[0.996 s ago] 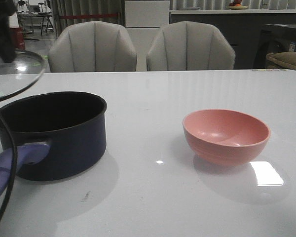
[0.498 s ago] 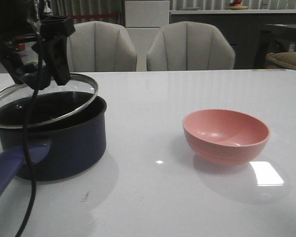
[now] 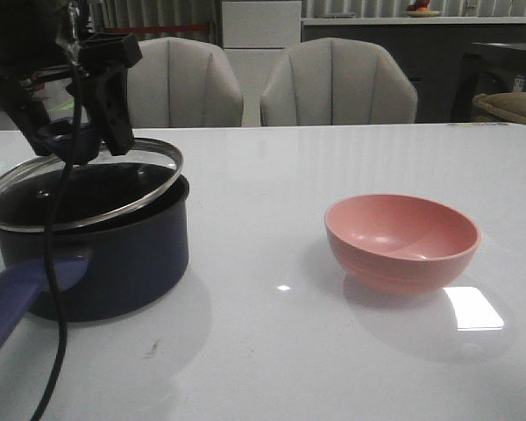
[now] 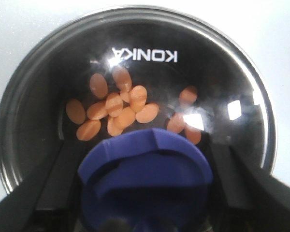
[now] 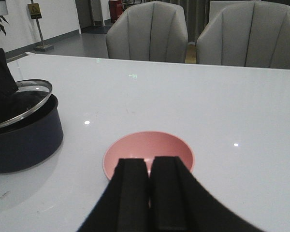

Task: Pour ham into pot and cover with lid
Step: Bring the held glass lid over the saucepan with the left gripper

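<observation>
Glass lid with the silver rim is over the pot now; a second ago it hung off to the side, so the cover step is nearly done. It sits tilted, the far edge riding above the pot's rim. My left pincer is clamped on the lid's flared blue-purple knob. Through the glass I see the ham, smooth orange ovals on the pot's black floor. My right pincer is closed, empty, near the glossy pink bowl.

Two grey chairs behind table
</observation>
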You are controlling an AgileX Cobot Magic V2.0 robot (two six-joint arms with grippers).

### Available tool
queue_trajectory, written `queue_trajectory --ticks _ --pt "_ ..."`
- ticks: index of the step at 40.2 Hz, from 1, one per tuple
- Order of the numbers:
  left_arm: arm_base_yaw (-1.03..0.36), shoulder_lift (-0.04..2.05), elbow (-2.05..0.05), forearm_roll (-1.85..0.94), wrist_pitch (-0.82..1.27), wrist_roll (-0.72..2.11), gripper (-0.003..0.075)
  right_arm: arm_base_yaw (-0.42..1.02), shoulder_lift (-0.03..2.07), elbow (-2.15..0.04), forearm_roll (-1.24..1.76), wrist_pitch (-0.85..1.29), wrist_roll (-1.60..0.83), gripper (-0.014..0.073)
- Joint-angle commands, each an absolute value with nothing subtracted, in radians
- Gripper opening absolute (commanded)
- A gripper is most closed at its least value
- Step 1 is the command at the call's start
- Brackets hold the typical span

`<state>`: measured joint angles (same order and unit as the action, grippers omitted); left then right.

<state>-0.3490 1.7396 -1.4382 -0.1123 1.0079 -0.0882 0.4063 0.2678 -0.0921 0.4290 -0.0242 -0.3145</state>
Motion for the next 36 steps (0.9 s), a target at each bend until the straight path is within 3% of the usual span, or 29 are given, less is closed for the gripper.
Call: queue_trajectory --ticks 1,6,17,36 --pt "-0.357 1.696 -1.473 -0.119 0.972 -0.088 0.0158 0.406 0.275 -0.118 0.429 -0.109 -0.327 0.0150" --pt "-0.357 1.696 -1.473 -0.119 0.972 -0.088 0.0211 0.406 0.275 -0.118 0.429 -0.109 -0.327 0.0150" --pt "-0.357 1.696 -1.473 -0.126 0.950 -0.088 0.0452 0.406 0.275 -0.118 0.429 -0.109 -0.327 0.0150" --pt "-0.357 1.713 -1.473 -0.151 0.943 -0.088 0.0487 0.406 0.275 -0.118 0.429 -0.109 -0.327 0.0150"
